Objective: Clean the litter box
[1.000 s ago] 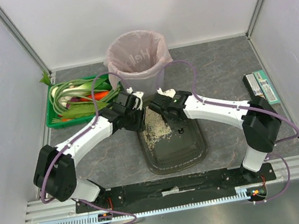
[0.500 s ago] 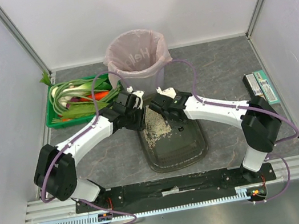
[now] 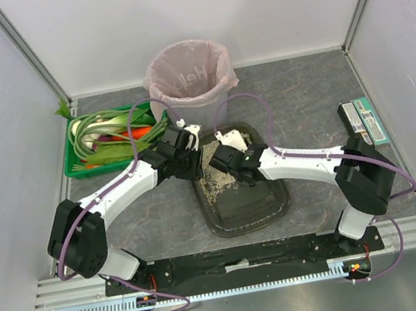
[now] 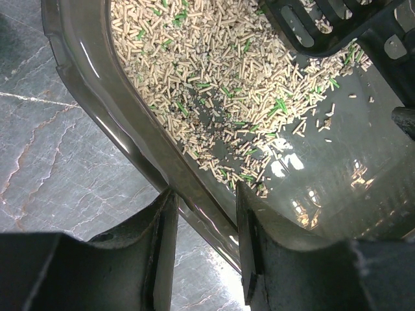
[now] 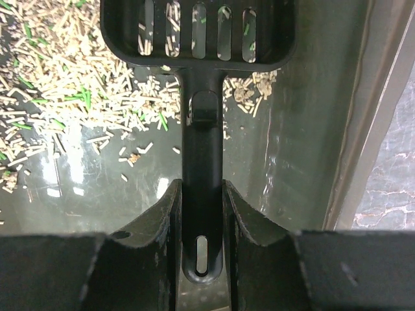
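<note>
- Left gripper (image 4: 204, 197) is clamped on the rim of the litter box (image 4: 84, 84)
- Right gripper (image 5: 200, 188) is closed around the handle of a black slotted scoop (image 5: 201, 103), held over beige litter (image 5: 58, 65)

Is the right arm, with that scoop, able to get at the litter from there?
Probably yes. The scoop, held in the right jaws, is inside the litter box with its head at the edge of the litter, nothing between. The left jaws clamp the rim off to the side.

Dark olive-grey litter box (image 3: 257, 207); litter (image 4: 194, 65) beige, green-flecked; scoop (image 5: 202, 149) black, slotted; liner (image 3: 188, 66) pink, seemingly lettered.
</note>
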`<action>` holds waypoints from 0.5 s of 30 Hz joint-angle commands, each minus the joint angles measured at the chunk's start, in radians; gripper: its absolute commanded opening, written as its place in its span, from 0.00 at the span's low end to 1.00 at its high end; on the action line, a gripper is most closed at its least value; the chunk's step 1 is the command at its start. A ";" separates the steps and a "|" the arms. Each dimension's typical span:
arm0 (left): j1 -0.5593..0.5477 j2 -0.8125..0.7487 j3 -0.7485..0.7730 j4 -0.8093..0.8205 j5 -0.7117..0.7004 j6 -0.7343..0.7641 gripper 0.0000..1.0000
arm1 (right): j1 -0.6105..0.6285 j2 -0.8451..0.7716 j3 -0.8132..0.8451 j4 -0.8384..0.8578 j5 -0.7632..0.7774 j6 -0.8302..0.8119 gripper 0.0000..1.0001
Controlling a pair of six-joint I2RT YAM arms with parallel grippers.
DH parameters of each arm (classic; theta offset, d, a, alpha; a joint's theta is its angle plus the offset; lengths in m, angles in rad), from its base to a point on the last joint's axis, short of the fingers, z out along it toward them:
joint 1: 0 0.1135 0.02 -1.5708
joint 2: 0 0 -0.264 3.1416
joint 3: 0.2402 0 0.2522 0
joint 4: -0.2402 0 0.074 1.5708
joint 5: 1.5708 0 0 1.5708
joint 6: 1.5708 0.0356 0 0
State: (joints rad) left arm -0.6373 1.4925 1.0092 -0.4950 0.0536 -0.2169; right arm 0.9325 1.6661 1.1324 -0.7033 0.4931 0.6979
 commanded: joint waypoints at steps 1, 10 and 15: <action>-0.021 0.015 0.016 -0.019 0.046 0.037 0.31 | 0.029 -0.022 -0.008 0.152 0.173 -0.031 0.00; -0.021 0.009 0.017 -0.019 0.035 0.042 0.31 | 0.065 -0.037 -0.059 0.234 0.251 -0.089 0.00; -0.021 0.008 0.017 -0.019 0.028 0.044 0.31 | 0.068 -0.054 -0.095 0.294 0.257 -0.095 0.00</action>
State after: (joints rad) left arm -0.6373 1.4925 1.0107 -0.4942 0.0479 -0.2169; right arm 1.0061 1.6608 1.0542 -0.5648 0.6422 0.6239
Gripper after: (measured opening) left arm 0.437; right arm 0.323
